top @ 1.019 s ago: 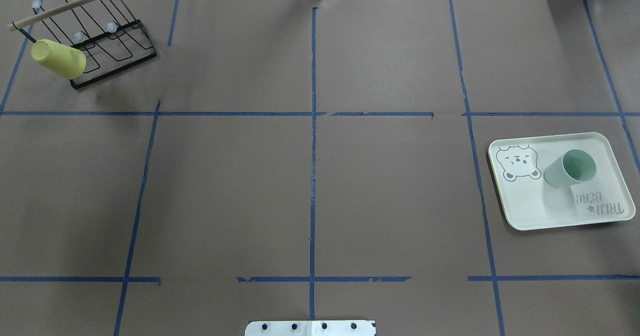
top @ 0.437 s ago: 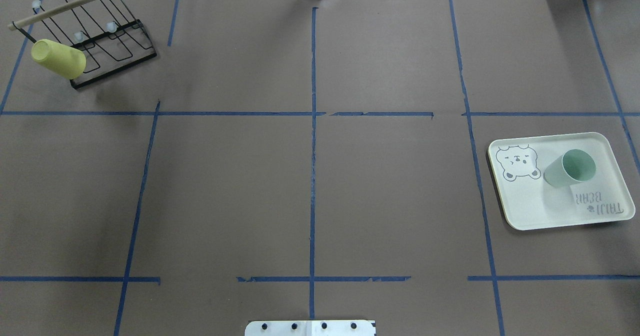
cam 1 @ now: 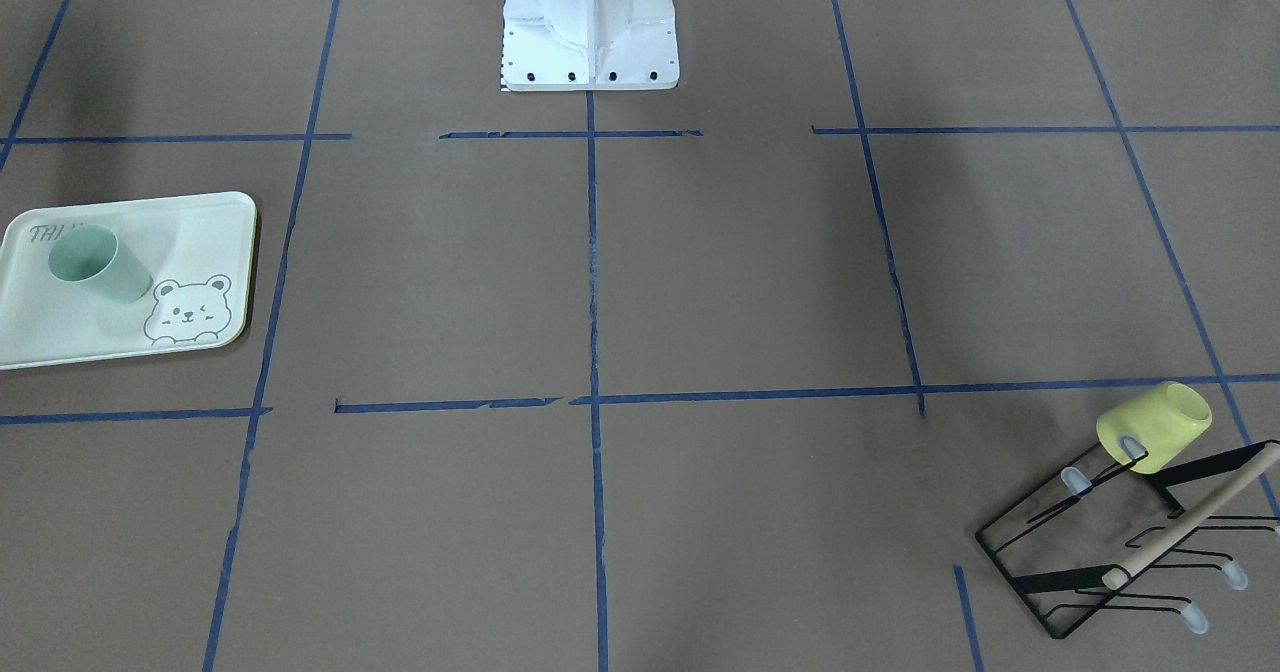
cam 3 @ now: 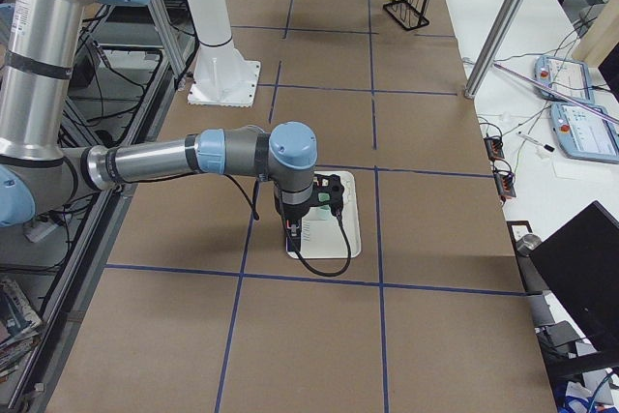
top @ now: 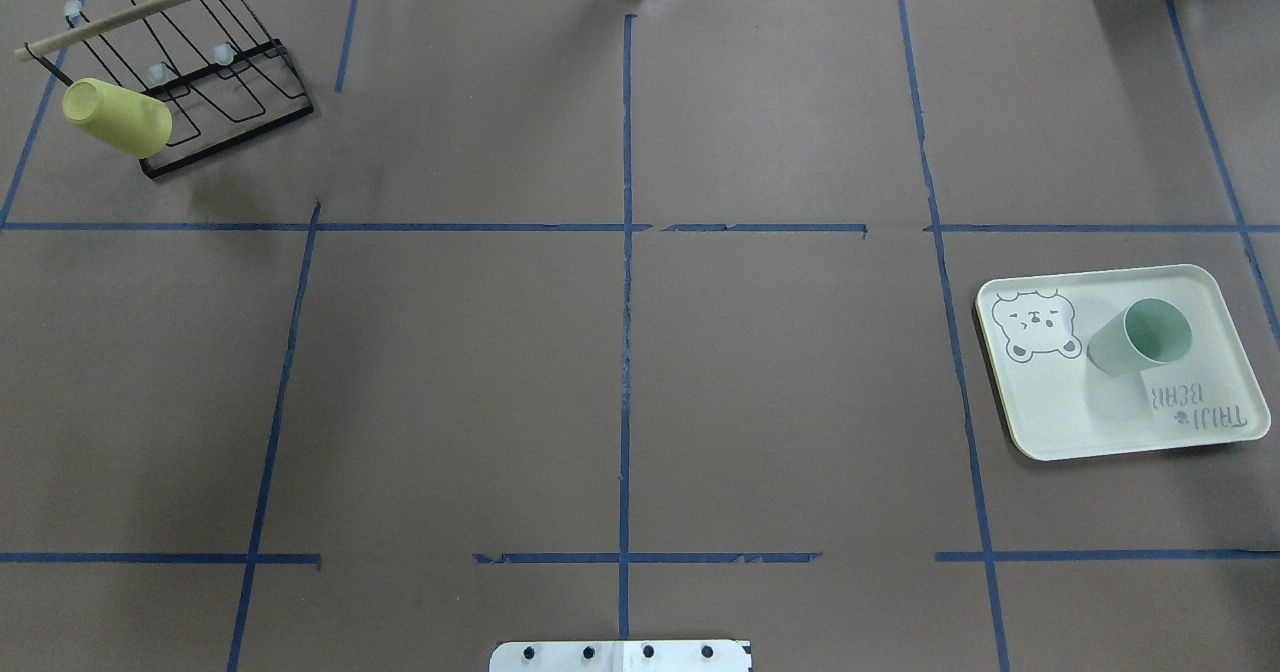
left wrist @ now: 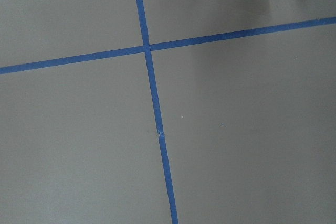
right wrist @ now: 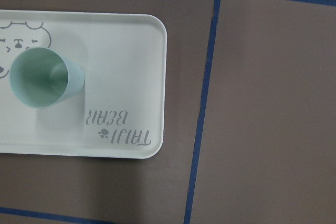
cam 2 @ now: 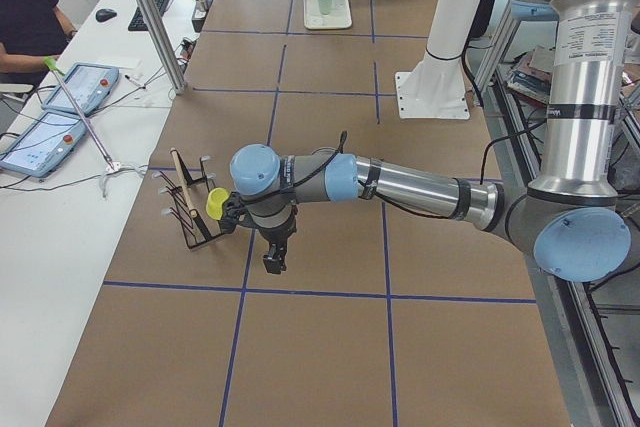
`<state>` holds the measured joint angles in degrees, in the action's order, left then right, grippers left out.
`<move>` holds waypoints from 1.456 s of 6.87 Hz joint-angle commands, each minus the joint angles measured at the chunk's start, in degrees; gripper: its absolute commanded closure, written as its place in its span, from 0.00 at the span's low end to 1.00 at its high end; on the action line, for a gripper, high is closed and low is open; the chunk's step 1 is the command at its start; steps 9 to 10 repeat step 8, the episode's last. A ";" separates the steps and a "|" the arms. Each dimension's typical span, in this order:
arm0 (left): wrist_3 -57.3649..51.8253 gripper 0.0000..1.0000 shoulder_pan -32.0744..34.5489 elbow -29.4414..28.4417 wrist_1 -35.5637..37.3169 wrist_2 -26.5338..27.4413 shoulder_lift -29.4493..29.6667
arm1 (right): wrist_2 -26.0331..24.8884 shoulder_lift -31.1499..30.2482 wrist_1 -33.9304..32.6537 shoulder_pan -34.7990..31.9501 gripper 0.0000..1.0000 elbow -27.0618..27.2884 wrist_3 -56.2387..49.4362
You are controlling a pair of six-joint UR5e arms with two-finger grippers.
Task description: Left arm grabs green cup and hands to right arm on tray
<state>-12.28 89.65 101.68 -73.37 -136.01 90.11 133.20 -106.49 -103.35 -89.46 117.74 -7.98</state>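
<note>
The green cup (top: pixel 1140 337) stands upright, mouth up, on the tray (top: pixel 1070 417) at the table's right; both also show in the front view, cup (cam 1: pixel 95 264) on tray (cam 1: pixel 205 237), and in the right wrist view, cup (right wrist: pixel 44 77) on tray (right wrist: pixel 121 66). The right arm's gripper (cam 3: pixel 293 231) hangs over the tray (cam 3: pixel 346 239), empty as far as I see; open or shut I cannot tell. The left arm's gripper (cam 2: pixel 272 259) hangs beside the rack, far from the cup (cam 2: pixel 325 2); its state I cannot tell.
A yellow cup (top: pixel 117 117) hangs on a black wire rack (top: pixel 230 82) at the far left corner. The brown paper is crossed by blue tape lines. The robot's white base plate (top: pixel 620 655) sits at the near edge. A person (cam 2: pixel 25 7) sits beyond the table.
</note>
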 commanded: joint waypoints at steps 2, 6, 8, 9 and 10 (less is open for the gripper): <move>0.32 0.00 0.26 1.15 0.07 2.94 -2.12 | -0.05 2.78 -0.01 -0.01 0.00 -2.17 -0.19; -0.03 0.00 0.70 6.29 0.59 3.30 -2.74 | 0.21 3.13 -0.10 0.52 0.00 -2.43 -0.19; -0.03 0.00 2.11 10.20 0.42 3.30 -7.75 | 0.31 3.04 -0.10 0.52 0.00 -3.04 -0.19; -0.03 0.00 2.11 10.20 0.42 3.30 -7.75 | 0.31 3.04 -0.10 0.52 0.00 -3.04 -0.19; -0.03 0.00 2.11 10.20 0.42 3.30 -7.75 | 0.31 3.04 -0.10 0.52 0.00 -3.04 -0.19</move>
